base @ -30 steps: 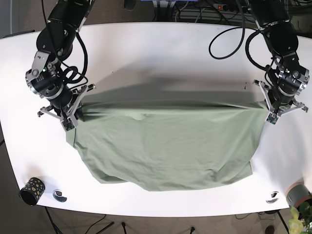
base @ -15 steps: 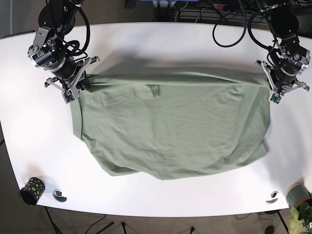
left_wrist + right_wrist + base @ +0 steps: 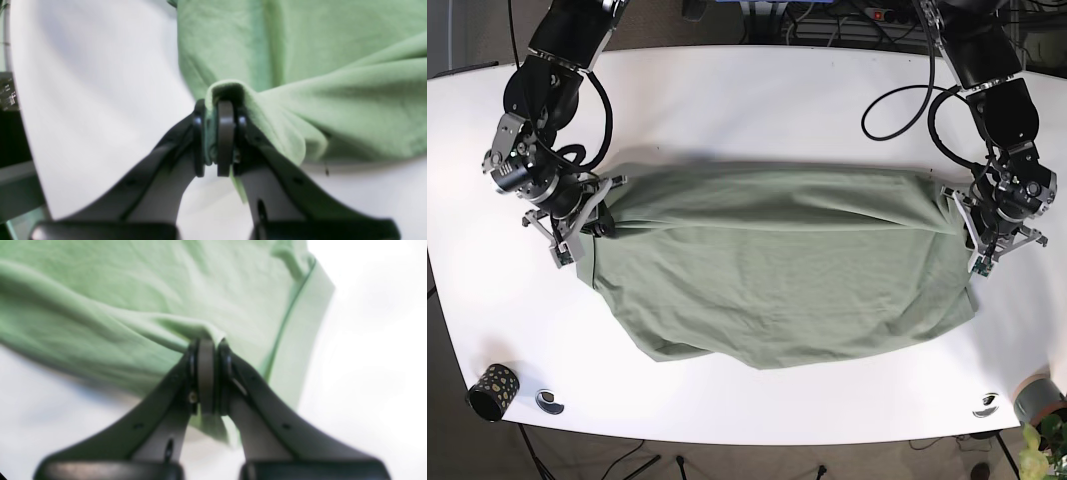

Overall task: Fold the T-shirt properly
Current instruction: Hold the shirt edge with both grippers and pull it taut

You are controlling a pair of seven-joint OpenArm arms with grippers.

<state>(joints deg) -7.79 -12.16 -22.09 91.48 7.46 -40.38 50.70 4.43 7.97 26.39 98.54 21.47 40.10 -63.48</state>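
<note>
In the left wrist view the left fingers (image 3: 217,140) are pressed together on a rolled lip of the green T-shirt (image 3: 300,83), the cloth curling over their tips at the centre of the frame and fanning away to the upper right. The right wrist view shows the same on the other arm: the right fingers (image 3: 206,380) are clamped on a pinch of cloth, a ridge running off to the upper left and a hemmed edge dropping along the right side of the picture. In both, white bench (image 3: 93,100) shows beside and under the fabric.

The base view shows the whole garment. It lies across the middle of the bench, stretched between the right arm's grip at the left of the frame (image 3: 587,222) and the left arm's grip at the right (image 3: 972,235). A long fold ridge runs between the two hands, with the rest of the cloth spread toward the lower edge in a rounded, uneven outline.

My reading is that a fold across the width is in hand, the held edge being carried over the body of the shirt. The next move would call for both arms to travel together at matched height and tension, lay the edge down square, and only then let go.

The wrist views confirm the grips, which are too small to judge in the base view; only the base view shows the shirt's outline, a patterned cup (image 3: 492,392) at the lower left corner, and small objects near the bottom edge.
</note>
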